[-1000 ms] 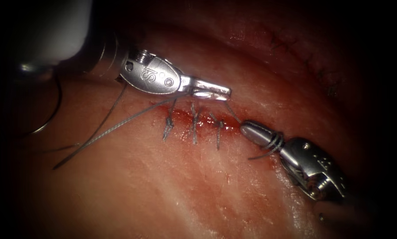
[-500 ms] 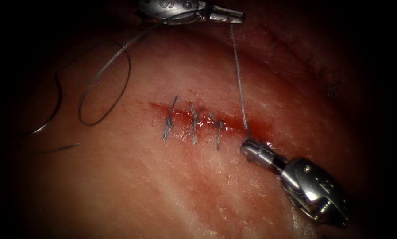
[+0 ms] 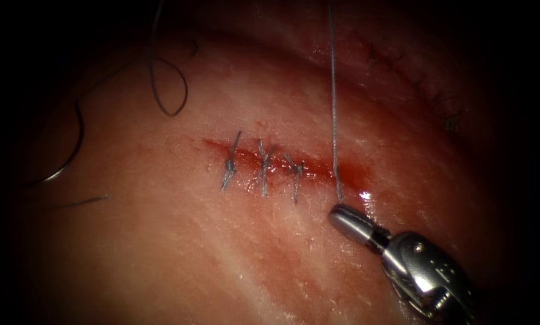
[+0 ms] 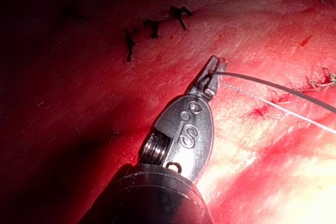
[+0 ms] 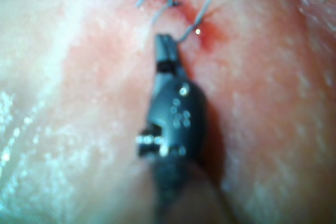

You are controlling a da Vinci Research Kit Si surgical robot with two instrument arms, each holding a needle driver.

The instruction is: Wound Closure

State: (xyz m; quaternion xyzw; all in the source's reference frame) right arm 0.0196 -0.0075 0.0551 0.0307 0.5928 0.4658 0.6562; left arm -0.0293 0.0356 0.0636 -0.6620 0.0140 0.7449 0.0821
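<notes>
Knot tightening in hand: since a second ago the left tool (image 4: pixel 214 72) has lifted away from the cut (image 3: pixel 282 162), jaws clamped on the thread (image 3: pixel 333 102), which now runs taut straight up from the cut's right end. Right tool (image 3: pixel 348 218) sits just below that end, jaws closed on the short thread end, as far as I can judge. Needle (image 3: pixel 65 157) lies free on the tissue (image 3: pixel 233 253) near its left edge, not in the tissue, held by neither tool. Count: three finished stitches (image 3: pixel 262 168), one taut strand, one needle, two tools. Next move calls for steady opposite pull without tearing the edge.
</notes>
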